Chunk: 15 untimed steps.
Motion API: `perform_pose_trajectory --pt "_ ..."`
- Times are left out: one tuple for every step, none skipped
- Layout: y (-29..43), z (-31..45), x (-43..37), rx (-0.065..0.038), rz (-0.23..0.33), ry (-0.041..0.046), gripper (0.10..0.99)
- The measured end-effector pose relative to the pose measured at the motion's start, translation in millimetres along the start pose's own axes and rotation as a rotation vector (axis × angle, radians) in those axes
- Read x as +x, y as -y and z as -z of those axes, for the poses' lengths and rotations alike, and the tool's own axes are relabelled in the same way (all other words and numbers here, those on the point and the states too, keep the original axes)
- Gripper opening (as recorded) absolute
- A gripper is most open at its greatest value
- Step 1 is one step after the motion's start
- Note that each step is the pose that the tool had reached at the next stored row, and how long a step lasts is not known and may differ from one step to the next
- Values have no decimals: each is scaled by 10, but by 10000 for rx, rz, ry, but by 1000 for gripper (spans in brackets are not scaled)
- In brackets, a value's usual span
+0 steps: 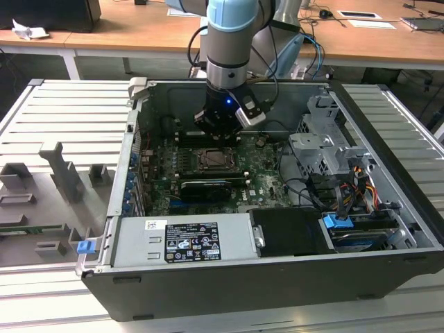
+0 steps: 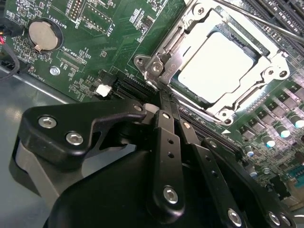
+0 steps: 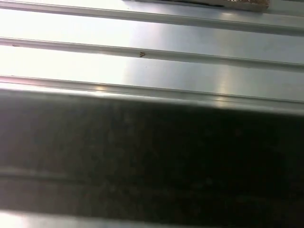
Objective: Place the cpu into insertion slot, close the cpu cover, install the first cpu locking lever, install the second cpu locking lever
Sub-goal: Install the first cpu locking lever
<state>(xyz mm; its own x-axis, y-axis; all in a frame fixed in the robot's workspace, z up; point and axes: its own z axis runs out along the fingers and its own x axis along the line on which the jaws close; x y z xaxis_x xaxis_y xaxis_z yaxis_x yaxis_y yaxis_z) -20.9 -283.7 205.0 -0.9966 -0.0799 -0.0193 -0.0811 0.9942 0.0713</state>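
In the exterior view the gripper [image 1: 220, 127] hung just above the insertion slot [image 1: 217, 161] on the green motherboard [image 1: 260, 173] inside the open case [image 1: 277, 277]. In the second wrist view the cpu [image 2: 216, 66] sat seated under the closed cpu cover [image 2: 209, 111]; the jaws stood shut. I judged the thin locking lever [image 2: 259, 19] stiff, springy and slippery, best hooked near its free end.

One open computer case [image 1: 277, 277]. One motherboard [image 1: 208, 173] inside it. One insertion slot [image 2: 216, 64], one cpu [image 2: 216, 66] seated in it, one cpu cover [image 2: 190, 26] around it. One coin battery [image 2: 43, 35] on the motherboard. One gripper [image 1: 218, 125] above the motherboard.
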Motion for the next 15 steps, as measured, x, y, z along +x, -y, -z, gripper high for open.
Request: perform_pose_trajectory --pt "-1 14 0 0 0 0 106" --pt "-2 29 0 0 -1 0 106" --pt "-3 42 -1 0 0 0 106" --pt "-3 50 -1 1 0 0 106" --pt "-1 49 -1 -3 2 2 106" --pt "3 50 -1 0 1 0 106" --pt "6 50 0 1 0 -1 106" --pt "9 50 0 0 0 0 106" --pt "12 50 0 0 0 -1 106" --pt "17 51 1 1 1 -1 106" --pt "26 51 2 1 0 -1 106" --pt "34 52 2 1 0 -1 106" --pt "41 52 3 1 0 0 106" --pt "48 53 3 0 0 0 106" --pt "54 53 4 0 0 -1 106"
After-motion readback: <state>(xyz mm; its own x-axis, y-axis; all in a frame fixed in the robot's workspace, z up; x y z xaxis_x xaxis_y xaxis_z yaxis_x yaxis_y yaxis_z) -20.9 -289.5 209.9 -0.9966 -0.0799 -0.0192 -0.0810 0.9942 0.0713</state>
